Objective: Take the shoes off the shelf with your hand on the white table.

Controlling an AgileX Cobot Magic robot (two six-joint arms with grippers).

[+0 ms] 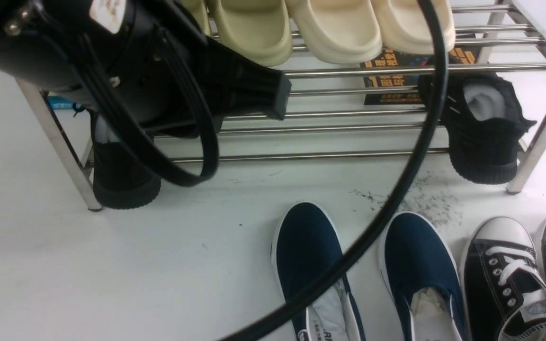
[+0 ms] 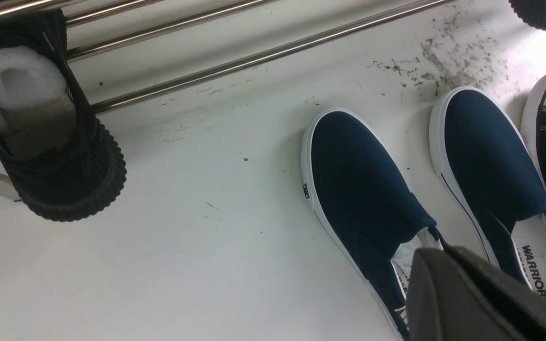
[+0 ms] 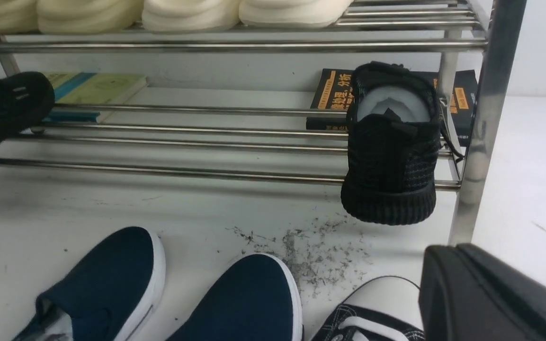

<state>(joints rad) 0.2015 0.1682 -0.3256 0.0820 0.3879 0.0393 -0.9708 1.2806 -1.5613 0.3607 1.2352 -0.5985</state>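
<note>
Black canvas white-laced sneakers (image 1: 509, 279) sit on glossy white table (image 1: 111, 274) before chrome-tube shelf (image 1: 325, 155); black left gripper (image 2: 443, 284) and right gripper (image 3: 443, 279) closed, empty.

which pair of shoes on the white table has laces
The black canvas sneakers with white toe caps, at the robot's far right. White laces cross their uppers; the navy slip-ons beside them have plain, lace-free tops.

- The front view looks forward and down from between the arms, close behind the left arm (image 1: 126, 57), onto the shelf (image 1: 339, 155) and surface (image 1: 111, 274).
- The left wrist view looks steeply down, near the navy slip-ons (image 2: 362, 189).
- The right wrist view sits low, facing the shelf front.
- All three share the slip-ons and scuff specks (image 1: 424, 201).
</note>
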